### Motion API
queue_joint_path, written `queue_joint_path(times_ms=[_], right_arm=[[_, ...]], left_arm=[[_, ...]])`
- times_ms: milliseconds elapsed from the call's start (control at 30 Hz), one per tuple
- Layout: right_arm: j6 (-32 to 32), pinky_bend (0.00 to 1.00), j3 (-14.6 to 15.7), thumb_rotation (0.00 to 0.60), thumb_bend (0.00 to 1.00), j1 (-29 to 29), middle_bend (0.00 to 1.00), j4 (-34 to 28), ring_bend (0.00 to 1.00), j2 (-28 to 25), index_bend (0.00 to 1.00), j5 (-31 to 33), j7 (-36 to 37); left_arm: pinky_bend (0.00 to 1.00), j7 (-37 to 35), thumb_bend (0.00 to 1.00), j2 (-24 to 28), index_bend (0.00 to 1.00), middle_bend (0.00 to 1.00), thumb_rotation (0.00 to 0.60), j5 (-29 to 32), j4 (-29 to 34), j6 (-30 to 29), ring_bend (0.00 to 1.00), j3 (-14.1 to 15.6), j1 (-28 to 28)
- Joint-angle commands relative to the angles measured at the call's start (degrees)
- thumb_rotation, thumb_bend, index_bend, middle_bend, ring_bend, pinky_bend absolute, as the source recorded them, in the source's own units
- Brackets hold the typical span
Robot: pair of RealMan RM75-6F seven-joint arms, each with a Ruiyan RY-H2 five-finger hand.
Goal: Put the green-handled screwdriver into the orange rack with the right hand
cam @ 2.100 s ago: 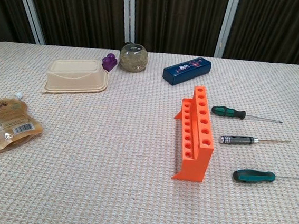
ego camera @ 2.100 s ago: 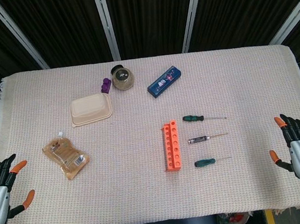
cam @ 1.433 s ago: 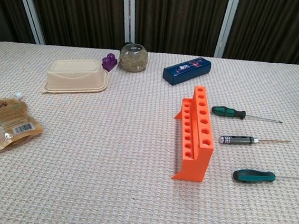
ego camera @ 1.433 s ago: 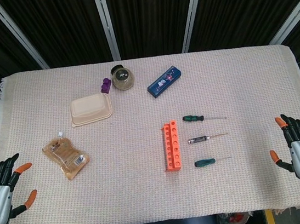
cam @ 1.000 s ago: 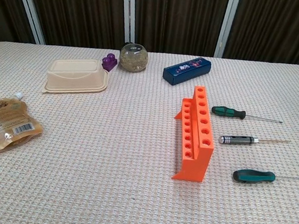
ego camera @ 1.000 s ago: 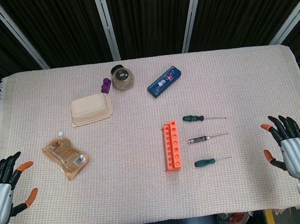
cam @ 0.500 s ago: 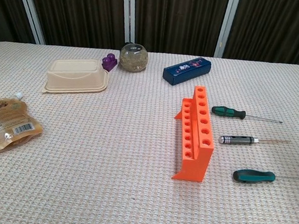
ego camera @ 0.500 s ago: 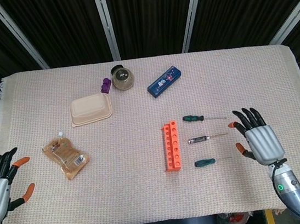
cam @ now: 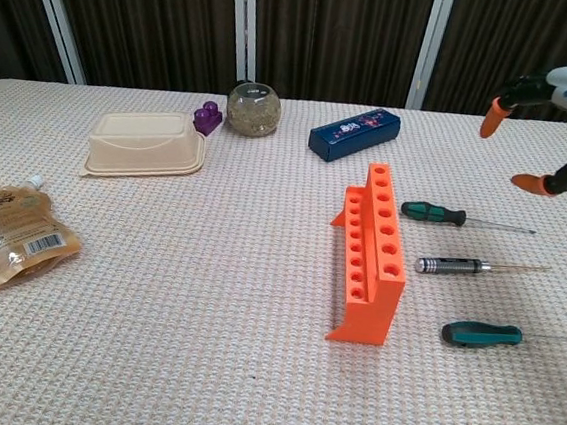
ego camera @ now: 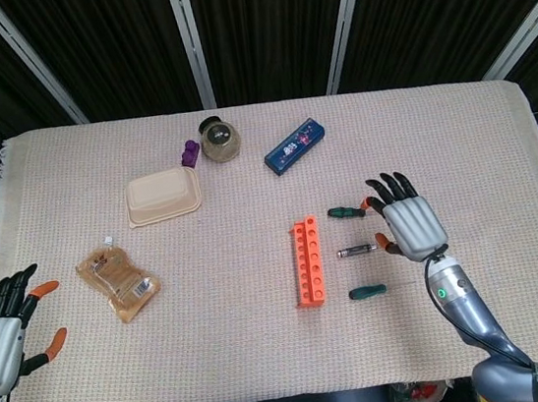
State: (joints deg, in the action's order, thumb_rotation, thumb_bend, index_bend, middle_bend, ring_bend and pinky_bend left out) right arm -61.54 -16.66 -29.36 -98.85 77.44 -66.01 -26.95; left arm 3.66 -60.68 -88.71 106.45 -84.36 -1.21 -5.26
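- We see the green-handled screwdriver (ego camera: 346,213) (cam: 432,213) lying flat on the woven beige table (ego camera: 268,340) (cam: 198,365), just right of the far end of the orange rack (ego camera: 307,261) (cam: 370,251), its thin shaft pointing away from the rack.
- The orange rack, a stepped plastic block with rows of round holes, stands upright with every hole we can see unfilled.
- Our right hand (ego camera: 407,217) (cam: 565,109) hovers above the screwdriver shafts with its fingers spread wide and nothing in it; in the head view its fingertips (ego camera: 374,185) reach over the shaft of the green-handled one.
- Two more tools lie parallel nearer to us: a black-and-silver precision driver (ego camera: 355,250) (cam: 451,265) and a second screwdriver with a teal and black grip (ego camera: 366,291) (cam: 481,335).
- Our left hand (ego camera: 3,330) sits at the table's near left edge, fingers apart, empty.
- Beside it lies a brown foil pouch (ego camera: 117,283) (cam: 12,231).
- Toward the far side we find a beige lidded container (ego camera: 161,195) (cam: 144,143), a small purple object (ego camera: 188,154) (cam: 207,118), a round glass jar (ego camera: 219,140) (cam: 252,108) and a dark blue box (ego camera: 294,145) (cam: 353,134).
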Motion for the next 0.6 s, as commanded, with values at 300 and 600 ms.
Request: queue_joint_path(times_ms=[300, 600], right_arm=[[5.01, 0.00, -2.50, 0.600, 0.24, -8.35, 0.11, 10.65, 0.00, 8.72, 0.29, 11.60, -5.36], [6.88, 0.00, -1.85, 0.600, 0.24, -14.19, 0.11, 19.41, 0.00, 14.63, 0.33, 18.28, -10.97]], left_arm=[[0.00, 0.26, 0.32, 0.01, 0.22, 0.01, 0.600, 1.35, 0.24, 1.26, 0.00, -0.34, -0.70], [0.00, 0.70, 0.32, -0.42, 0.23, 0.01, 0.600, 2.38, 0.20, 2.55, 0.00, -0.61, -1.47]])
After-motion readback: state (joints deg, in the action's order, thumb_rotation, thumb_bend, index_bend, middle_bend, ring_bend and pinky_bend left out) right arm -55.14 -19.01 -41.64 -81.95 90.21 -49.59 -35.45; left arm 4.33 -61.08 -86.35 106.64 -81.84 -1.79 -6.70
